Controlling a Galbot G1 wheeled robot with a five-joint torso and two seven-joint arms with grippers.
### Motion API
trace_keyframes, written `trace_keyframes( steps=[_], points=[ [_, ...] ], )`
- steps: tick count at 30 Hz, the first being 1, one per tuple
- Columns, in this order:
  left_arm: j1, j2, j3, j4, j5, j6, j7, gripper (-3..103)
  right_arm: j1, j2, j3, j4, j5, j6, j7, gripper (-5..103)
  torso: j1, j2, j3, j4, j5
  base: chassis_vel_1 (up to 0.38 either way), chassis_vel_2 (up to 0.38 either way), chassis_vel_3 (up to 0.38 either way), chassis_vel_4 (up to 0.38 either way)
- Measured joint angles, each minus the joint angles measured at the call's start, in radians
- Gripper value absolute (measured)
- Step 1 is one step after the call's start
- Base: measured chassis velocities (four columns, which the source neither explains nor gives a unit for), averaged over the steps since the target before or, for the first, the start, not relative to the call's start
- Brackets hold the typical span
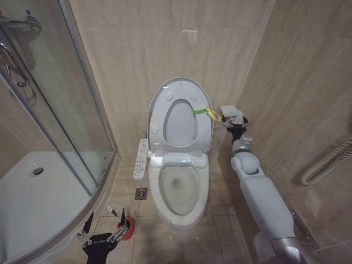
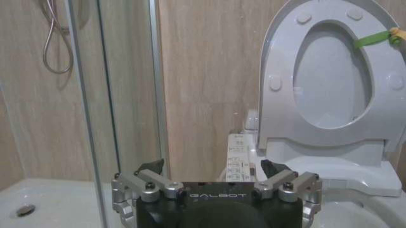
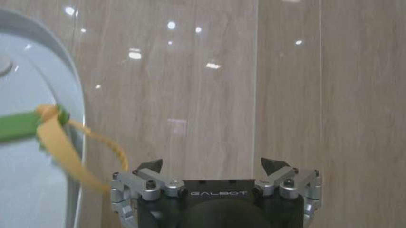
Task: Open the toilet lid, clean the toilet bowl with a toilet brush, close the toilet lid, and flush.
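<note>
toilet lid [image 1: 179,118] raised | left gripper [image 1: 104,226] open near toilet brush [image 1: 125,228] | right gripper [image 1: 234,125] open, empty

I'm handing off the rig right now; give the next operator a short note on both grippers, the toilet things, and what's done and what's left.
Left gripper: open, empty, held well above the floor left of the toilet bowl, beside the red holder of the toilet brush.
Right gripper: open, empty, raised near the wall beside the upright toilet lid, close to the green-yellow tag on the seat.
Done: lid and seat both stand open against the wall; bowl exposed.
Left: pick up the brush, scrub the bowl, return the brush, close the lid, flush.
</note>
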Motion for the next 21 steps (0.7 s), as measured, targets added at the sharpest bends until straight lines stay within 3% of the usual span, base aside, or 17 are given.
trace_keyframes(
  steps=[10, 18, 21],
  points=[
    [0.0, 0.0, 0.0, 0.0, 0.0, 0.0, 0.0, 99, 0.071, 0.012, -0.024, -0.052, -0.006, -0.013, 0.016, 100, 0.0, 0.0, 0.0, 0.0001, 0.0, 0.0, 0.0, 0.0, 0.0],
    [0.0, 0.0, 0.0, 0.0, 0.0, 0.0, 0.0, 99, 0.131, -0.001, -0.038, -0.085, 0.064, -0.077, -0.007, 100, 0.0, 0.0, 0.0, 0.0001, 0.0, 0.0, 0.0, 0.0, 0.0],
    [0.0, 0.0, 0.0, 0.0, 0.0, 0.0, 0.0, 99, 0.134, -0.004, -0.032, -0.087, 0.074, -0.065, -0.029, 100, 0.0, 0.0, 0.0, 0.0002, 0.0, 0.0, 0.0, 0.0, 0.0]
  ],
)
